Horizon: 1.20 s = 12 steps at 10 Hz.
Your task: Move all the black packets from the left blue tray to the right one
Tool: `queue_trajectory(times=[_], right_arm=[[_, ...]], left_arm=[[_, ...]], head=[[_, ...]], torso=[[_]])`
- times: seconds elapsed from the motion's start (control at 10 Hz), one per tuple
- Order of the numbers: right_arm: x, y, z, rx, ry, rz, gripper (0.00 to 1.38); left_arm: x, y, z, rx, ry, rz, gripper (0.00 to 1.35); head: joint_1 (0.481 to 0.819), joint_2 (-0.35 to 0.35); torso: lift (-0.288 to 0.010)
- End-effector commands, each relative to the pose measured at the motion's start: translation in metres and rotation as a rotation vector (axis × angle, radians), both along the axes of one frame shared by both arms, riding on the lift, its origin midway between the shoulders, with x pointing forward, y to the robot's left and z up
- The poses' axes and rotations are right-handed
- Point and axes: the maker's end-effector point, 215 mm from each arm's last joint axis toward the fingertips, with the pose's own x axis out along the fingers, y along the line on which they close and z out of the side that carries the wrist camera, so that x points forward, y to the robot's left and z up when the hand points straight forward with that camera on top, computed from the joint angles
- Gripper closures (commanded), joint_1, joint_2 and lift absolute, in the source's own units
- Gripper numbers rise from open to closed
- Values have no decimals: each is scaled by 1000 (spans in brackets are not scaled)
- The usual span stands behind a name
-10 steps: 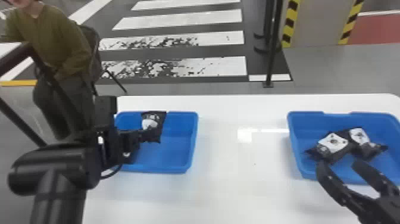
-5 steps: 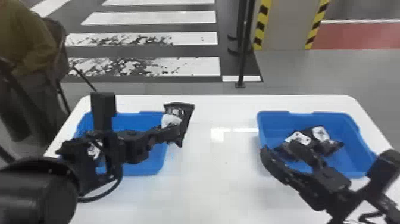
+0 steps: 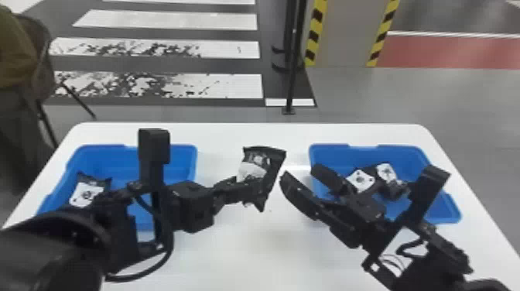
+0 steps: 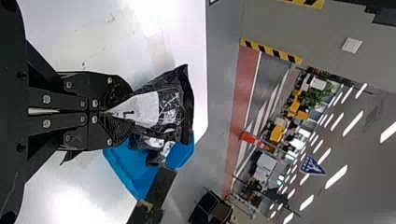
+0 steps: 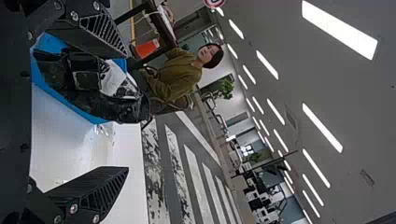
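Black packets [image 3: 86,193]: left tray [image 3: 181,156] one, right tray [image 3: 332,156] two [image 3: 360,180], left end effector [image 3: 243,189] clamping another [image 3: 254,166], right end effector [image 3: 300,173] apart.

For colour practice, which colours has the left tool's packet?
Black and white packet, best in left wrist view.

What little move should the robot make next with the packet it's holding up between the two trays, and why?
I'd probably ease the right gripper forward around the held packet, ready for a handover: its jaws stand open facing the packet, while the left gripper clamps one end, short of the right tray.
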Motion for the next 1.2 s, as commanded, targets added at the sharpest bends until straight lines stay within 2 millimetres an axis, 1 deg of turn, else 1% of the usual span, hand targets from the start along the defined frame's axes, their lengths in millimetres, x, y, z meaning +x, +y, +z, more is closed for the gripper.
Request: queue_trajectory(times=[0.0,0.1,0.2,0.3,0.4,0.5,0.6,0.7,0.8,0.9,1.0,1.1], right_arm=[[6,16,0,21,6,41,170],[14,20,-1,13,4,51,170],[23,18,-3,3,3,47,177],[28,16,-4,12,8,45,295],[31,15,1,13,-4,44,877],[31,14,2,16,-9,39,1233],[30,16,1,19,-6,42,1283],[26,21,0,33,0,51,1283],[25,23,4,49,0,56,1283],[26,22,5,53,-2,55,1283],[34,11,2,37,-2,34,1283],[46,-7,-2,23,-3,-6,1283]], left_arm=[[-11,-21,4,-24,1,-50,1210],[-18,-33,7,-43,5,-79,1210],[-23,-44,13,-63,1,-104,1210],[-28,-50,15,-75,4,-121,1211],[-29,-50,15,-76,6,-121,1210],[-30,-50,15,-78,7,-123,1210],[-28,-48,17,-79,1,-117,1210],[-27,-45,17,-85,3,-108,1139],[-25,-40,16,-94,14,-93,779],[-19,-28,16,-94,9,-60,325],[-13,-9,9,-89,16,-11,62],[-11,10,1,-89,28,38,113]], head=[[695,-49],[695,-55],[695,-62],[695,-69],[695,-84],[695,-94],[695,-97],[695,-96],[695,-93],[695,-83],[695,-70],[695,-56]], torso=[[-140],[-140],[-140],[-140],[-140],[-140],[-140],[-140],[-140],[-140],[-140],[-140]])
